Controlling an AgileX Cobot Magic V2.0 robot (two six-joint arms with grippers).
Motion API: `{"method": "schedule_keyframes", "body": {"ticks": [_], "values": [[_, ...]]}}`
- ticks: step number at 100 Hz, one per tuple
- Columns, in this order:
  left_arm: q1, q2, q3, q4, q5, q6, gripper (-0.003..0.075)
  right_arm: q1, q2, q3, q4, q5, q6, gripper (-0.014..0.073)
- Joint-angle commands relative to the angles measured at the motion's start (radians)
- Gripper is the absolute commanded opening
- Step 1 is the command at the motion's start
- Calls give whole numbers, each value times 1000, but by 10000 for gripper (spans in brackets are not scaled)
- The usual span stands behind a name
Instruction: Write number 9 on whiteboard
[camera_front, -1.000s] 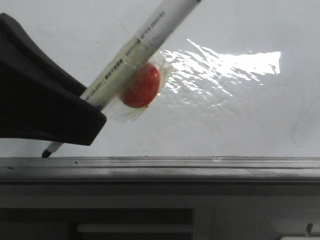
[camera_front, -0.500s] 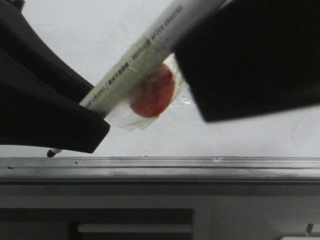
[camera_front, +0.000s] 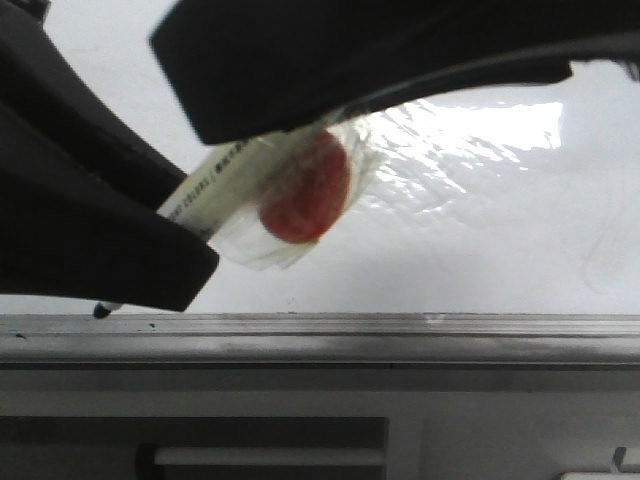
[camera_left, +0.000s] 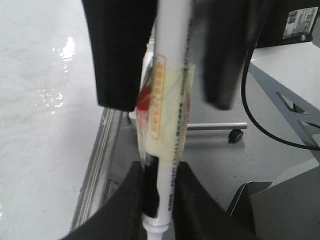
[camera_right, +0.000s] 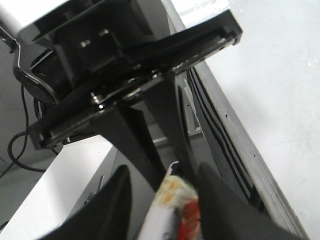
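Observation:
A white marker (camera_front: 232, 172) with a red disc (camera_front: 305, 190) taped to it leans over the glossy whiteboard (camera_front: 470, 250). Its black tip (camera_front: 100, 310) sits by the board's near edge strip (camera_front: 400, 325). My left gripper (camera_front: 195, 255) is shut on the marker's lower barrel (camera_left: 161, 200). My right gripper (camera_front: 200, 95) reaches in from the upper right; its fingers (camera_right: 117, 205) straddle the marker's upper barrel (camera_right: 167, 210), open, with a gap on one side. In the left wrist view the right gripper (camera_left: 169, 102) stands around the marker. No number 9 shows on the board.
Bright glare (camera_front: 480, 125) ripples on the board at the upper right, with a faint grey smudge (camera_front: 592, 255) below it. Beyond the board's metal edge (camera_left: 97, 165) are a grey floor, a caster wheel (camera_left: 235, 136) and a black cable (camera_left: 260, 120).
The right gripper has come in from the upper right and slid left along the marker's upper part. The left gripper and marker have barely shifted.

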Motion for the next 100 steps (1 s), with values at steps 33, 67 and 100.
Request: {"method": "schedule_keyframes", "body": {"ticks": [33,67,100], "values": [[2,-96,-47,-221,-70,-68,333,-2,-23,-64,-82,29,63,-60],[106,-442,-32,-26,-120,-444,499,-2,-15,-557,-1105,481,961,-48],[195,-584,84,-29,-204,-573,185,39,-298,-269,-1328,-198,1065,-39]]}}
